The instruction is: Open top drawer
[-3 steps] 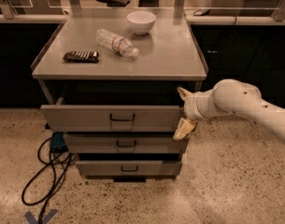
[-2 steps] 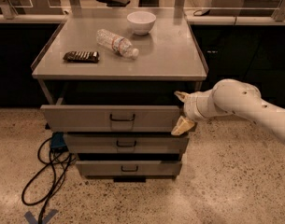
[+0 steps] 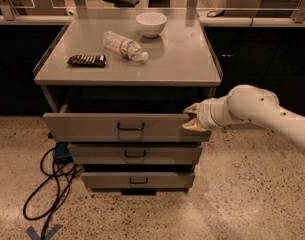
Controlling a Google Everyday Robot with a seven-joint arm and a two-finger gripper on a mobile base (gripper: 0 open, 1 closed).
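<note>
Speckled stone floor fills the near field, with a black cable [image 3: 46,186] looped at the lower left and running up to a blue box [image 3: 61,151] beside the cabinet. Grey metal bottom drawer [image 3: 162,180] sits lowest, the middle drawer [image 3: 164,154] just above it, each with a small black pull. Above those is the top drawer [image 3: 87,127], directly under the counter [image 3: 184,59]; its front stands out ahead of the two lower fronts, partly open, with a dark gap behind it and its black handle [image 3: 130,127] at centre. White arm [image 3: 257,108] enters from the right; the end effector [image 3: 191,118] is at the right end of the top drawer's front, its tan fingers [image 3: 192,107] apart, one above the panel's top edge, one against its face. On the counter lie a dark flat packet [image 3: 87,60] at left, a clear plastic bottle [image 3: 125,46] on its side mid-way, and a white bowl [image 3: 151,23] upright farther back. An office chair [image 3: 121,0] shows beyond.
</note>
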